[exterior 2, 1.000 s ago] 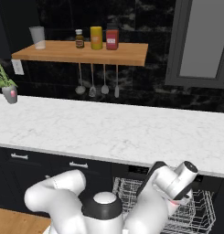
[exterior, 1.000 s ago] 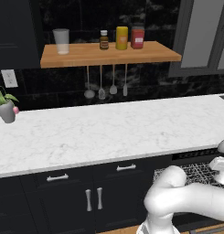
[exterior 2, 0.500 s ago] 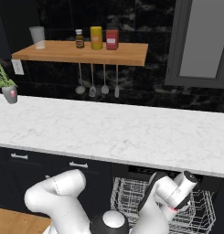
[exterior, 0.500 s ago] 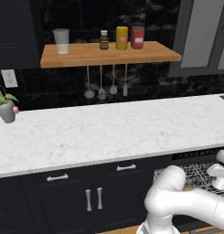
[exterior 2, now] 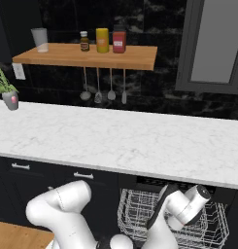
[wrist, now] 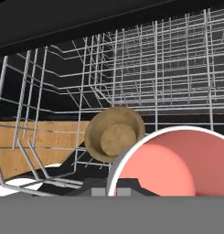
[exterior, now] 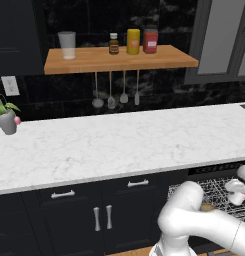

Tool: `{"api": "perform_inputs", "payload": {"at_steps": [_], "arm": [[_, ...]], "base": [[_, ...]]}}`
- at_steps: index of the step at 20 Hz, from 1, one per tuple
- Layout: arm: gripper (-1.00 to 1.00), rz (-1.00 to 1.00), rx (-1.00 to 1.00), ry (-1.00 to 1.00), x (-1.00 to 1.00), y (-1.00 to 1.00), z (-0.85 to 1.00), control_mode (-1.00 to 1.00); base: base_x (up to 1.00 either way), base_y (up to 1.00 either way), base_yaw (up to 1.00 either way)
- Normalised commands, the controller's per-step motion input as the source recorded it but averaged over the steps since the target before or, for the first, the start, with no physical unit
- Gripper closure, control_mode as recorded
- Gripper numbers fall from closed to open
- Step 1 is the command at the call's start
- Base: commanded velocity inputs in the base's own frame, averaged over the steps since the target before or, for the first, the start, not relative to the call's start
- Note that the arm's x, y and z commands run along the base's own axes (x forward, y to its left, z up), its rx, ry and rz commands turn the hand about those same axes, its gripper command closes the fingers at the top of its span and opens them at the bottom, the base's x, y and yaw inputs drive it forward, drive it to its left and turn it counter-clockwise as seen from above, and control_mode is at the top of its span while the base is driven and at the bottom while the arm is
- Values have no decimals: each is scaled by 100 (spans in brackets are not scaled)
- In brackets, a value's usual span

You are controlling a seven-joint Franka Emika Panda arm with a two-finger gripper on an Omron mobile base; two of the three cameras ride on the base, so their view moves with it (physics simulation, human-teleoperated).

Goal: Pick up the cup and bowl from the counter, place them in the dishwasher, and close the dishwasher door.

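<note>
Under the white marble tabletop [exterior: 119, 145], cleared of crockery, the arm had sunk lower into the open dishwasher [exterior 2: 169, 214] over the past second, its hand pinching the bowl [wrist: 170, 162] just above the wire rack [wrist: 131, 73] beside the brown cup [wrist: 114, 133], so release looked near.

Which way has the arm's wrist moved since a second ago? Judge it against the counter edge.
Yes. In the right base view the wrist has dropped lower below the counter edge, deeper toward the dishwasher rack.

white rounded arm [exterior 2: 67, 206], dark joints, glossy segs
</note>
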Motion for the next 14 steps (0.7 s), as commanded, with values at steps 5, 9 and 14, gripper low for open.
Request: {"api": "perform_inputs", "payload": {"at_steps": [5,9,14], "arm": [[100,0,2,-5,44,-4,-34,-100],[100,0,3,0,11,-31,-48,-100],[100,0,2,0,16,-39,-40,-100]], "base": [[0,0,0],[0,0,0],[0,0,0]]}}
